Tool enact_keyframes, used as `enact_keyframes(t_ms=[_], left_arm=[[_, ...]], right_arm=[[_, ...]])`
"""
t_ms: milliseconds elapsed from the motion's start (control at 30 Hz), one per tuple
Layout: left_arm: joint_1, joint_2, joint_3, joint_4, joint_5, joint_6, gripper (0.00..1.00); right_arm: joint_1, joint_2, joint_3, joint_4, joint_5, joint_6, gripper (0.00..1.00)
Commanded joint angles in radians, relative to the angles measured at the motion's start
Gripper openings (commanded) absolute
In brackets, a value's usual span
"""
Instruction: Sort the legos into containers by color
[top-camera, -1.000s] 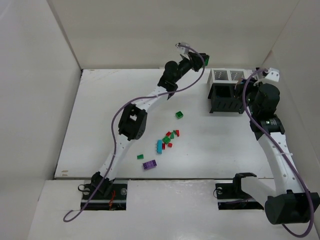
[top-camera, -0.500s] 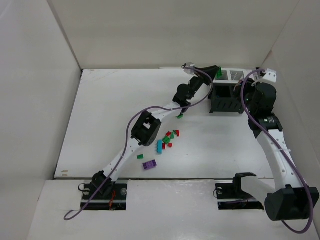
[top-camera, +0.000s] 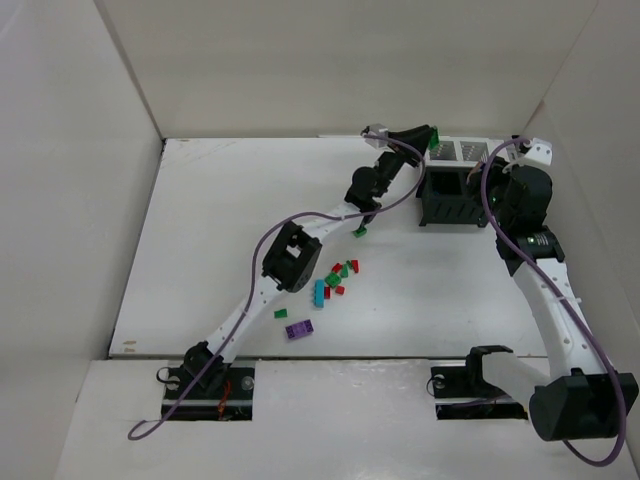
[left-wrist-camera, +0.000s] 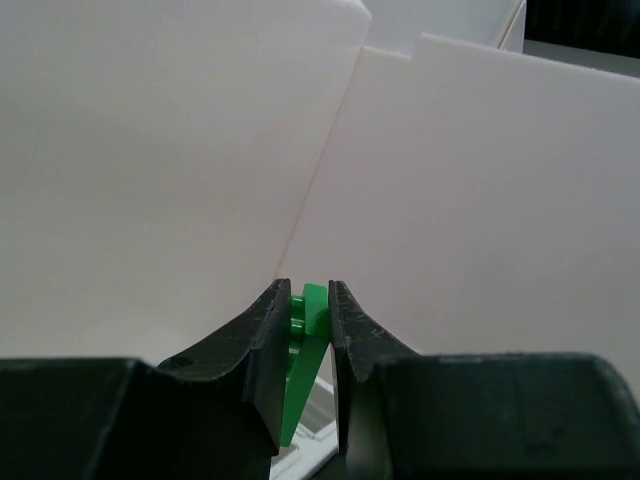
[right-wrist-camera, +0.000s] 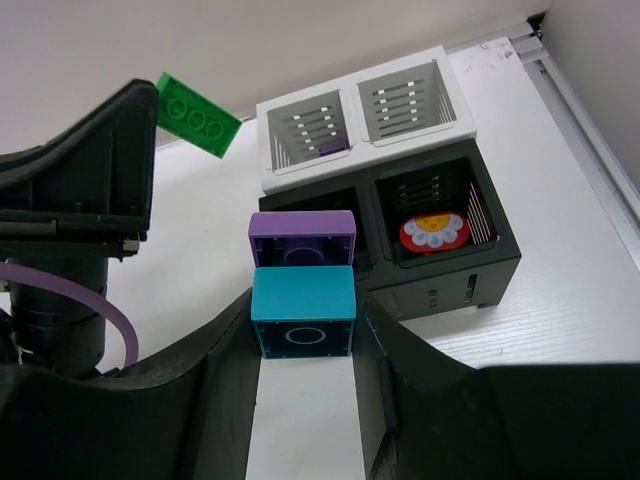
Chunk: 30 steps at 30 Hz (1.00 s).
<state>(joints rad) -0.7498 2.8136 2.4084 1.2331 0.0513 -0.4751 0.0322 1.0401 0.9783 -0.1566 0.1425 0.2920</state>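
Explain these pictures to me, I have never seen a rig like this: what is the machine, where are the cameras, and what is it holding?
Two slim robot arms are bolted at the near edge of a white table. One picture looks down from above and behind them; the other two come from a camera on each wrist. Small loose plastic bricks, green, red, teal and purple, lie mid-table. The left pincer pinches a flat green plastic brick, raised beside the joined slatted bins, two white and two black. The right pincer grips a square teal plastic brick, with a purple brick just beyond it.
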Motion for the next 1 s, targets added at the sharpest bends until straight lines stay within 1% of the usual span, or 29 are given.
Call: enact_keyframes(t_ms=[0, 33, 133, 167, 267, 467, 533, 567, 633, 667, 700, 733, 767, 800, 833, 867, 900, 933, 967], left_arm=[[-0.016, 0.024, 0.168, 0.092, -0.054, 0.069, 0.0], [-0.016, 0.055, 0.199, 0.092, -0.088, 0.052, 0.0], [-0.016, 0.072, 0.186, 0.112, -0.14, -0.009, 0.0], [-0.016, 0.081, 0.186, 0.112, -0.124, -0.01, 0.0], [-0.037, 0.081, 0.196, 0.086, -0.11, 0.058, 0.0], [-0.048, 0.092, 0.196, 0.068, -0.131, 0.039, 0.0], [-0.048, 0.06, 0.143, 0.068, -0.076, 0.061, 0.0], [-0.048, 0.009, 0.114, 0.068, -0.061, 0.061, 0.0], [-0.034, -0.069, -0.021, 0.068, 0.022, 0.073, 0.0], [-0.013, -0.177, -0.084, 0.049, 0.054, 0.073, 0.0], [-0.002, -0.236, -0.221, 0.039, 0.083, 0.064, 0.0], [0.009, -0.296, -0.289, 0.023, 0.137, 0.064, 0.0], [0.018, -0.406, -0.348, 0.0, 0.157, 0.105, 0.0], [0.032, -0.461, -0.398, -0.077, 0.169, 0.127, 0.0], [0.032, -0.514, -0.501, -0.116, 0.17, 0.148, 0.0], [0.032, -0.564, -0.549, -0.156, 0.17, 0.176, 0.0], [0.043, -0.66, -0.596, -0.19, 0.157, 0.232, 0.0], [0.043, -0.708, -0.706, -0.226, 0.135, 0.233, 0.0], [0.053, -0.755, -0.759, -0.236, 0.115, 0.233, 0.0]], right_arm=[[-0.006, -0.029, 0.005, 0.028, -0.003, 0.007, 0.0], [-0.006, -0.029, 0.014, 0.017, -0.017, 0.007, 0.0], [-0.006, -0.029, 0.014, -0.003, -0.029, 0.007, 0.0], [-0.006, -0.038, 0.014, -0.003, -0.029, 0.007, 0.0], [-0.006, -0.038, 0.023, -0.015, -0.004, 0.007, 0.0], [-0.006, -0.02, 0.033, -0.037, -0.004, 0.007, 0.0], [-0.006, -0.005, 0.033, -0.026, 0.006, 0.007, 0.0], [-0.006, 0.02, 0.033, -0.026, -0.004, 0.007, 0.0], [-0.006, 0.047, 0.042, -0.026, -0.018, -0.004, 0.0], [-0.006, 0.073, 0.054, -0.026, -0.018, -0.013, 0.0], [-0.006, 0.084, 0.054, -0.026, -0.032, -0.023, 0.0], [-0.006, 0.095, 0.065, -0.026, -0.052, -0.024, 0.0], [-0.006, 0.095, 0.065, -0.026, -0.052, -0.024, 0.0], [-0.006, 0.107, 0.065, -0.026, -0.067, -0.033, 0.0], [-0.006, 0.107, 0.065, -0.026, -0.089, -0.033, 0.0], [-0.006, 0.119, 0.065, -0.026, -0.101, -0.043, 0.0], [-0.006, 0.12, 0.065, -0.026, -0.118, -0.057, 0.0], [-0.006, 0.129, 0.065, -0.017, -0.136, -0.066, 0.0], [-0.006, 0.129, 0.065, -0.008, -0.179, -0.067, 0.0]])
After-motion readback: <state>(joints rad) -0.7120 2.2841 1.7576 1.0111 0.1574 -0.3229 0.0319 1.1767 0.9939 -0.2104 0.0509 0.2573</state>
